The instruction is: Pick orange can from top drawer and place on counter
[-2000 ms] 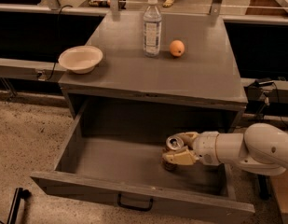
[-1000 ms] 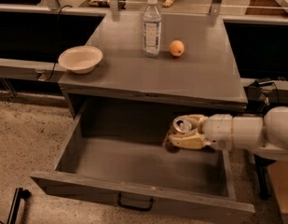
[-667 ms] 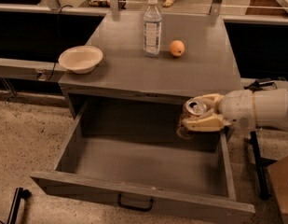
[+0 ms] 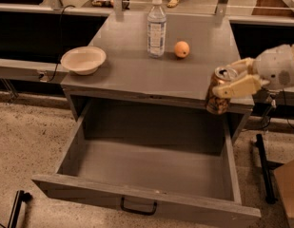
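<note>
Orange can (image 4: 219,93): clasped by the gripper (image 4: 230,78) at the front right corner of the counter (image 4: 132,77), lifted out of the top drawer (image 4: 151,175), tipped slightly off upright, silver pull-tab top facing up and towards the camera; lower part overlapping the counter's front edge, contact with that edge not determinable. Gripper: entering from the right edge of the bench on a pale rounded arm, jaws clenched on the can, one pale finger (image 4: 234,86) laid across the can's near side, the other behind its top rim. Top drawer: pulled well out below the counter's front edge, grey box, black handle (image 4: 138,207) at the middle of the front panel. Counter, remaining items: water bottle (image 4: 156,27), upright, about centre; round orange fruit (image 4: 181,49) just beside the bottle, on its right, apart from it; pale bowl (image 4: 83,60) at the left edge, towards the front left corner, overhanging that edge slightly. Can well apart from bottle, fruit and bowl.
</note>
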Controlling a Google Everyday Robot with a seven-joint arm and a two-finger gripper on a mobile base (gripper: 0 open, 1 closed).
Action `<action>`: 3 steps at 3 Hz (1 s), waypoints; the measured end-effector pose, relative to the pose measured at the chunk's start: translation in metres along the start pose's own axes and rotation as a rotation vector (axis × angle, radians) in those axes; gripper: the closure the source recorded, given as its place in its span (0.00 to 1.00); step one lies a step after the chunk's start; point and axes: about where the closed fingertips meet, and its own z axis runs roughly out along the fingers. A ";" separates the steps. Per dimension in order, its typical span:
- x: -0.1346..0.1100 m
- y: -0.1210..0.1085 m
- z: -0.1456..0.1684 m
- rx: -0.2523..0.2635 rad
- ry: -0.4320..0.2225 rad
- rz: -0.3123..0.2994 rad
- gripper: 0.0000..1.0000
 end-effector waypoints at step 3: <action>-0.037 -0.072 -0.024 0.181 0.017 0.248 1.00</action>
